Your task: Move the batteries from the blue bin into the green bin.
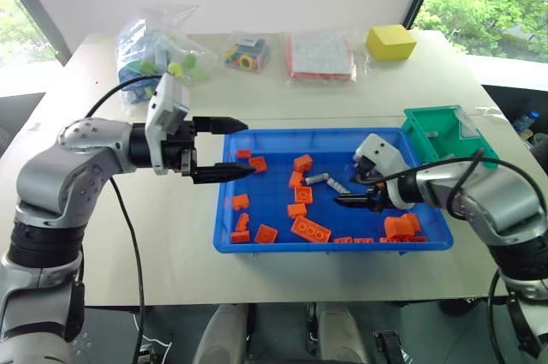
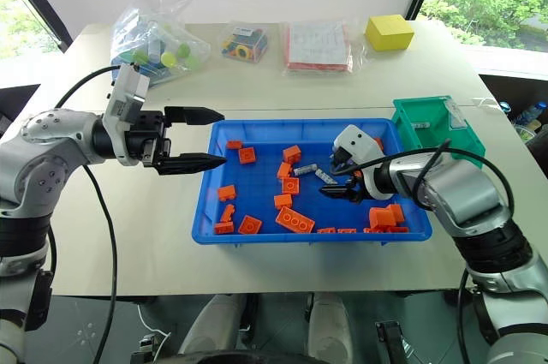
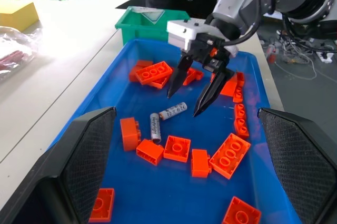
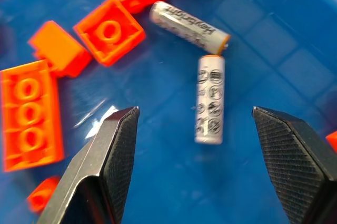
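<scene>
We see the right claw (image 3: 196, 95) released, fingers spread and empty, poised over two batteries (image 4: 209, 99) that lie end to end at an angle on the floor of the blue bin (image 1: 224, 242), among orange bricks (image 1: 310, 229). The left claw (image 1: 231, 148), likewise released and empty, hangs at the bin's left rim. The green bin (image 1: 421, 137) stands touching the blue bin's far right corner on the table (image 1: 154, 253).

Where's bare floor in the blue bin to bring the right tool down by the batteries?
Blue bin: bare floor between the batteries and the near rim, under the open right tool. Another patch at the far wall's middle. Crowded: orange bricks along the near rim and near-right corner.
</scene>
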{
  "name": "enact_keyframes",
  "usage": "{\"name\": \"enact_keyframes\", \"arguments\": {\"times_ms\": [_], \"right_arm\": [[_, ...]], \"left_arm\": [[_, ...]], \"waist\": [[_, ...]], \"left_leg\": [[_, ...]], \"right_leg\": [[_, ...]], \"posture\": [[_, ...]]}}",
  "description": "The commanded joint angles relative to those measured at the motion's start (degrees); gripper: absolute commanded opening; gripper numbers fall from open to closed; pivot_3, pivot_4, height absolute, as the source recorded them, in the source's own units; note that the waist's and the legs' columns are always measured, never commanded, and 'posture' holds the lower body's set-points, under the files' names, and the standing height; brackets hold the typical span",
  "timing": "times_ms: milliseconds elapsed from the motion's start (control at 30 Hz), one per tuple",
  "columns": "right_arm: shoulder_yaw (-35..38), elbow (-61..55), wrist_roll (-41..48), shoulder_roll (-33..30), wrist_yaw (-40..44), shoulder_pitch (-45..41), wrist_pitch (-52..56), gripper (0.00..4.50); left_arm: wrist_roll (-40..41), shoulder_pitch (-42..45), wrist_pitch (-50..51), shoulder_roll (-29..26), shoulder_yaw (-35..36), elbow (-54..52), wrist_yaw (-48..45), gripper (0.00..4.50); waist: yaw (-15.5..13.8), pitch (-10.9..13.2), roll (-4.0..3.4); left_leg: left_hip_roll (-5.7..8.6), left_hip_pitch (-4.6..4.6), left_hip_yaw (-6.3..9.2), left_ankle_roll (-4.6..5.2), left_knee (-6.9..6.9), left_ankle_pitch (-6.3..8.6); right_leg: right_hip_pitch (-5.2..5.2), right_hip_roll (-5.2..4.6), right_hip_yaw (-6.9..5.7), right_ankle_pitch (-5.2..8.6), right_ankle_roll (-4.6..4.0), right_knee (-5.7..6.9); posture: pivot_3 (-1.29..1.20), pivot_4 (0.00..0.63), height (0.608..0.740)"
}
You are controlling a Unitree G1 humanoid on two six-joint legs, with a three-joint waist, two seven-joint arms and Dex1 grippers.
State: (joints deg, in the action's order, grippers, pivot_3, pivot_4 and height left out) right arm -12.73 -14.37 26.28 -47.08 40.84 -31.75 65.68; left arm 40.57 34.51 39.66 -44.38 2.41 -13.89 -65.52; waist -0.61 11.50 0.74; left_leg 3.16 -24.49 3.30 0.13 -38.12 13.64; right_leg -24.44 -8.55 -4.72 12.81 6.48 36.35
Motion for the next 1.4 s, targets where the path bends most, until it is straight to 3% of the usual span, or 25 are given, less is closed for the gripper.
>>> {"name": "enact_keyframes", "arguments": {"times_ms": [33, 100, 267, 300, 533, 700, 833, 1067, 1233, 1400], "right_arm": [[0.42, 1.4, -1.63, 1.41, -0.49, -1.12, -1.9, 3.26], [0.59, 1.48, -1.87, 2.03, -0.43, -0.85, -1.93, 2.64], [1.8, -1.81, -0.96, 1.81, -0.53, -0.33, 0.26, 0.2], [3.48, -2.93, -0.01, 1.15, -0.37, -1.11, 1.75, 0.04], [15.02, 0.91, 2.57, -5.17, 0.49, -10.12, 6.93, 0.04], [15.79, 13.18, -3.58, -14.9, 1.85, -11.97, -1.25, 0.04], [14.97, 19.82, -7.3, -16.78, 2.1, -9.18, -7.11, 0.04], [15.52, 23.93, -9.42, -12.53, 0.37, -8.94, -11.12, 3.34], [14.62, 14.63, -4.7, -9.21, 7.19, -10.77, -13.68, 3.34], [6.69, 8.02, -5.08, -6.08, 15.88, -11.54, -20.67, 3.34]], "left_arm": [[0.7, 0.73, -0.06, -0.39, 1.3, -1.75, 0.57, 4.5], [0.74, 0.82, -0.06, -0.33, 1.28, -1.73, 0.79, 4.5], [0.8, 0.9, -0.18, -0.3, 1.26, -1.66, 1.03, 4.5], [0.82, 0.95, -0.17, -0.27, 1.24, -1.62, 1.05, 4.5], [0.62, 1.18, -0.46, -0.32, 1.07, -1.02, 0.61, 4.5], [0.18, 1.63, -1.05, 0.46, 0.43, -0.41, 0.45, 4.5], [-0.15, 2.12, -1.47, 1.19, 0.03, 0.07, 0.35, 4.5], [-0.36, 2.93, -1.69, 1.63, -0.11, 0.68, 0.19, 4.5], [-0.33, 2.72, -1.67, 1.38, 0.31, 0.58, 0.13, 4.5], [-0.67, 2.58, -1.85, 1.31, 0.26, 0.67, 0.2, 4.5]], "waist": [[0.0, 0.0, 0.0], [-0.02, 0.0, 0.01], [-0.03, 0.0, 0.0], [-0.04, 0.0, 0.0], [-0.08, 0.01, -0.02], [-0.25, -0.01, 0.01], [0.13, 0.0, 0.02], [0.76, 0.01, -0.03], [1.47, 0.01, -0.03], [1.34, 0.01, -0.02]], "left_leg": [[0.01, 0.0, 0.0, 0.0, 0.0, 0.0], [0.01, 0.0, -0.01, 0.0, 0.0, 0.0], [0.01, -0.01, 0.01, 0.0, 0.0, 0.0], [0.01, -0.01, 0.01, 0.0, 0.0, 0.0], [0.02, -0.01, -0.01, 0.0, -0.02, 0.0], [0.03, -0.03, 0.0, 0.0, 0.01, 0.0], [0.03, -0.05, -0.14, 0.03, 0.01, 0.02], [-0.02, 0.02, -0.14, 0.01, 0.0, 0.0], [-0.01, 0.01, -0.13, 0.01, 0.0, 0.0], [-0.02, 0.01, -0.06, 0.01, 0.0, 0.0]], "right_leg": [[0.0, 0.0, 0.0, 0.0, 0.0, 0.0], [0.0, -0.01, 0.0, 0.0, 0.0, -0.01], [0.0, 0.0, 0.0, 0.0, 0.0, -0.01], [0.01, 0.0, 0.0, 0.0, 0.0, 0.0], [0.0, -0.01, 0.0, 0.0, 0.0, -0.01], [0.03, -0.01, -0.03, 0.02, 0.01, -0.06], [0.04, -0.05, 0.0, 0.01, 0.03, -0.11], [-0.01, -0.02, 0.01, -0.01, 0.0, 0.04], [-0.02, -0.02, 0.02, -0.01, 0.01, 0.04], [-0.01, -0.01, 0.02, 0.0, 0.01, 0.04]], "posture": [[0.0, 0.15, 0.692], [0.0, 0.15, 0.692], [0.0, 0.15, 0.692], [0.0, 0.15, 0.692], [0.0, 0.15, 0.692], [0.0, 0.15, 0.692], [0.0, 0.15, 0.692], [0.0, 0.15, 0.692], [0.0, 0.15, 0.692], [0.0, 0.15, 0.692]]}}
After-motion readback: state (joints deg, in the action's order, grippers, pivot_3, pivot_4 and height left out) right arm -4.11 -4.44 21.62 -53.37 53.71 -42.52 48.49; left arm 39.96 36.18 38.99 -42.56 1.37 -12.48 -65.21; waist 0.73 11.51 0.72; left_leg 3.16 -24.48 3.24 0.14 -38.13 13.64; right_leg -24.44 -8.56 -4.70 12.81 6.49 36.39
